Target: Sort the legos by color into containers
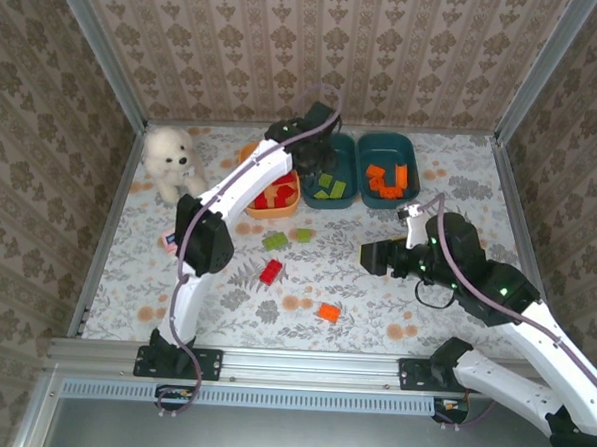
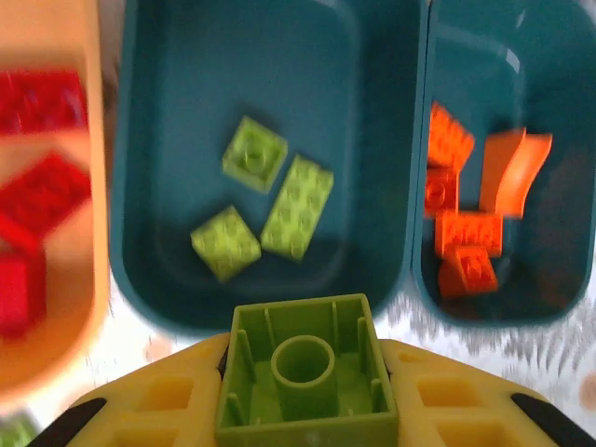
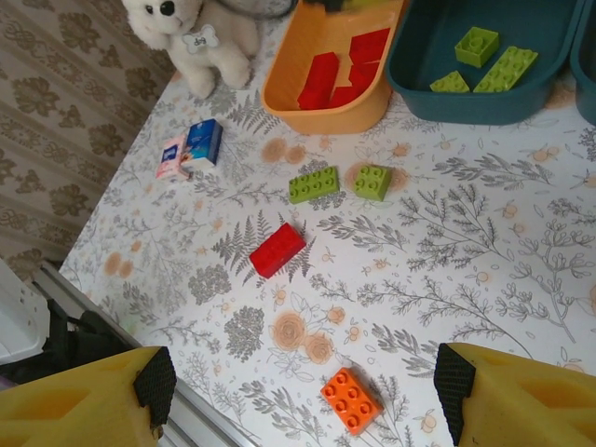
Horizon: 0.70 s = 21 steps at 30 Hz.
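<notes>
Top view, left arm: the left tool point(image 1: 315, 154) is hanging over the middle dark teal shallow plastic tub point(image 1: 353, 178). That tub is sitting between the orange plastic tub point(image 1: 269, 214), which holds red pieces, and the right dark teal plastic tub point(image 1: 413, 164), which holds orange ones.
Top view, right arm: the right tool point(image 1: 370, 255) is hovering above the floral surface point(image 1: 460, 202), apart from the loose pieces.
Left wrist, grip: the fingers are pinching a lime green square plastic brick point(image 2: 307, 372), hollow side facing the camera, at the middle tub's near rim. It is probably heading for the three lime green bricks point(image 2: 296, 207) inside, which match its colour.
Right wrist, jaws: they are standing spread, with nothing between them.
Right wrist, unsorted: a long lime green brick point(image 3: 313, 184), a small lime green brick point(image 3: 372, 182), a red rectangular brick point(image 3: 277, 250) and an orange rectangular brick point(image 3: 351, 400) are lying on the surface.
</notes>
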{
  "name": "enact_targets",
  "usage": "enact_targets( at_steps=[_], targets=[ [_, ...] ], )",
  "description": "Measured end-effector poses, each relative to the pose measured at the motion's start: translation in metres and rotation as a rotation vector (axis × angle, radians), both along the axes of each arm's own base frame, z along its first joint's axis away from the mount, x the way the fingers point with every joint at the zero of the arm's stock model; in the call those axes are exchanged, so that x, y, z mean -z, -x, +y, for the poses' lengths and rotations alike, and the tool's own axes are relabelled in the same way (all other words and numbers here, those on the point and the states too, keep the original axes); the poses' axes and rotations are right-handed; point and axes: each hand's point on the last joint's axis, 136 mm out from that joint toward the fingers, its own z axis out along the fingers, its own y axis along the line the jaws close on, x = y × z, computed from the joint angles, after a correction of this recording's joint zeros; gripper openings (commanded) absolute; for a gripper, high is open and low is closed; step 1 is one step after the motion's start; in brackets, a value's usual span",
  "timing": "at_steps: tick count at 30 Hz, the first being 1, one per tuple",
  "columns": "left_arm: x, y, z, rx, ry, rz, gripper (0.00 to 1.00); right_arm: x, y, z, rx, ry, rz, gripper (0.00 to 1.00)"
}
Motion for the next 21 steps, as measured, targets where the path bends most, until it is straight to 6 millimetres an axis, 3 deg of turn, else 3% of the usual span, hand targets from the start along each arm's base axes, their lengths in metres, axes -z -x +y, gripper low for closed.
enact_targets(
  at_steps=[4,7,10,13,21],
  targets=[
    [0.031,-0.039,-0.001,0.039,-0.046,-0.031,0.22,0.004,-0.005,0.002,0.013,0.004,0.016,0.77],
    [0.073,-0.044,-0.001,0.074,-0.108,0.013,0.22,0.003,-0.007,0.001,0.025,0.005,0.012,0.77],
    [0.103,-0.038,0.002,0.102,-0.159,0.063,0.22,0.002,-0.008,-0.001,0.037,0.007,0.007,0.77],
    [0.114,-0.032,0.003,0.125,-0.184,0.083,0.23,0.002,-0.009,-0.002,0.048,0.008,0.008,0.77],
    [0.115,-0.029,0.003,0.155,-0.203,0.082,0.30,0.002,-0.011,-0.004,0.069,0.006,0.011,0.77]
  ],
)
